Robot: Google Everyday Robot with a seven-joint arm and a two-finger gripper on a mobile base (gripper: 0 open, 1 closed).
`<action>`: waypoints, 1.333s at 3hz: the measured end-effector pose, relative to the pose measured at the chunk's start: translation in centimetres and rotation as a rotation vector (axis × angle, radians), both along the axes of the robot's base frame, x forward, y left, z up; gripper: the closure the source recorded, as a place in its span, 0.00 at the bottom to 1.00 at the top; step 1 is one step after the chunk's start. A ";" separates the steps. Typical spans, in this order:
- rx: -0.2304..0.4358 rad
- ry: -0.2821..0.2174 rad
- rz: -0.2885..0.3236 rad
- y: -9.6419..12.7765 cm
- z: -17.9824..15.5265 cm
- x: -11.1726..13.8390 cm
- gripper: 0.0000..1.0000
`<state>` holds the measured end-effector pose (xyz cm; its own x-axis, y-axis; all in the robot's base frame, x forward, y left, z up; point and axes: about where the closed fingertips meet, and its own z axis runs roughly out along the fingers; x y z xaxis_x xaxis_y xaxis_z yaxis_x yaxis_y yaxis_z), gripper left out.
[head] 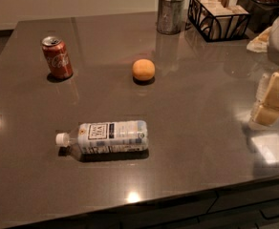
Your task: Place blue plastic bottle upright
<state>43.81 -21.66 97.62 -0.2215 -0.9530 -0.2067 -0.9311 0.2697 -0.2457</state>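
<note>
The blue plastic bottle [108,137] lies on its side on the dark countertop [187,128], near the front, its white cap pointing left. It is clear with a pale label and dark print. My gripper [272,99] hangs at the far right edge of the view, above the counter and well to the right of the bottle, holding nothing that I can see.
A red soda can [57,57] stands upright at the back left. An orange [143,70] sits mid-counter. A metal cup [170,14] and a black wire basket [218,15] stand at the back right. The counter's front edge runs below the bottle.
</note>
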 end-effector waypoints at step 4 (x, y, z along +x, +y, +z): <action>0.022 0.104 0.163 13.9 -5.2 1.5 0.00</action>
<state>45.27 -7.81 92.45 -0.0862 -0.9734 -0.2123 -0.9828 0.1180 -0.1419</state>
